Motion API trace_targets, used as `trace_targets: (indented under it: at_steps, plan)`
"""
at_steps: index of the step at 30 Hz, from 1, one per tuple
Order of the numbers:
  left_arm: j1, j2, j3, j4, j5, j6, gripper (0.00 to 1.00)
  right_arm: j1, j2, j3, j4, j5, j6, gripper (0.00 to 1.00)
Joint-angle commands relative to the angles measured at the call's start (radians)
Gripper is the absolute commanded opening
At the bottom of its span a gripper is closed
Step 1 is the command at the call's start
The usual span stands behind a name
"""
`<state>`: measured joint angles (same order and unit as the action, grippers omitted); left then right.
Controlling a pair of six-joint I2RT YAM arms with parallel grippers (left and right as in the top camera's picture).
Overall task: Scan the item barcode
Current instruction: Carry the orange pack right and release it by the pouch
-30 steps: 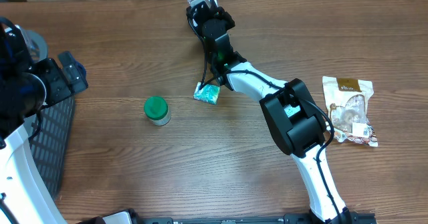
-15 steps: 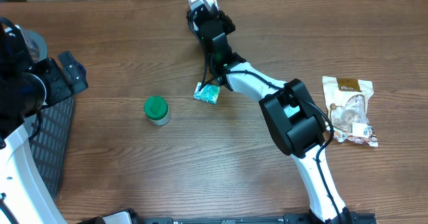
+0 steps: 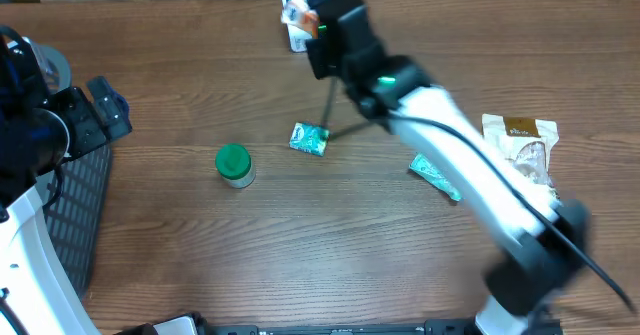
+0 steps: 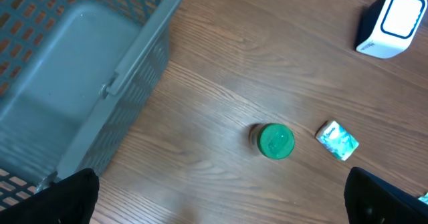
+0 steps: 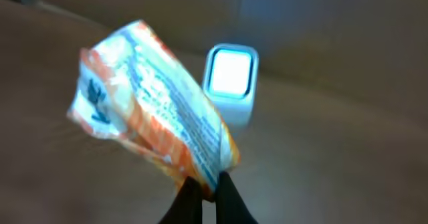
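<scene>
My right gripper point(image 5: 208, 192) has its jaws pressed together on the lower corner of a crinkly orange-and-white packet point(image 5: 152, 107). The packet fans up above the fingertips, its print too blurred for me to read. Just beyond it sits the boxy white scanner point(image 5: 231, 77) with a glowing rounded window. My left gripper point(image 4: 221, 204) is spread wide on nothing, with a round green-lidded jar point(image 4: 275, 141) ahead of its jaws.

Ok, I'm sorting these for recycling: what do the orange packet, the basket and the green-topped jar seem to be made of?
The packet looks like thin glossy plastic film: it crinkles and shines, though the view is blurred. The basket seems moulded grey plastic, matt, with slotted walls. The jar has a smooth green lid, probably plastic; its body hardly shows.
</scene>
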<state>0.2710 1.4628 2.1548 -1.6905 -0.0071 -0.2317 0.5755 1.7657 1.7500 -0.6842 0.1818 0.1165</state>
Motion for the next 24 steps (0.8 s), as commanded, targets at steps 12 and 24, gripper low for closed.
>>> trace_targets:
  at_steps: [12, 24]
  plan:
    - [0.003, 0.002, 0.006, 0.001, 0.004, 0.019, 1.00, -0.374, -0.138, -0.107, -0.686, -0.109, 0.438, 0.04]
    - [0.003, 0.002, 0.006, 0.001, 0.004, 0.018, 1.00, -0.615, -0.101, -0.510, -0.418, -0.107, 0.426, 0.11]
